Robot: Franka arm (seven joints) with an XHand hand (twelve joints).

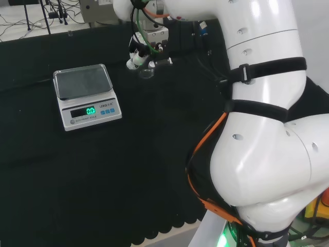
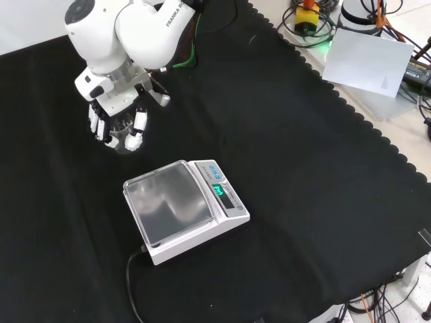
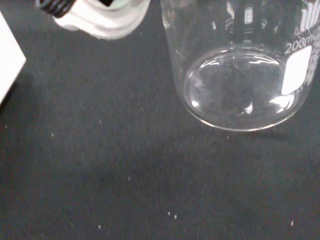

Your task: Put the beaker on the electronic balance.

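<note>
In the front view the hand [image 2: 118, 114] reaches down over the clear glass beaker [image 2: 123, 134], its fingers [image 2: 139, 129] curled down round the beaker's sides; whether they touch the glass cannot be told; the beaker is upright, the black cloth of the bench [image 2: 303, 168] beneath it, and empty in the wrist view [image 3: 240, 85]; the electronic balance [image 2: 185, 210] sits apart, nearer the camera, its pan [image 2: 168, 200] bare and its display lit green

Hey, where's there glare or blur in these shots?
Front view: pale sheen on the balance pan. Wrist view: bright glints ring the beaker base, and a white part of the hand is blurred. Head view: the beaker's glass barely shows against the cloth.
</note>
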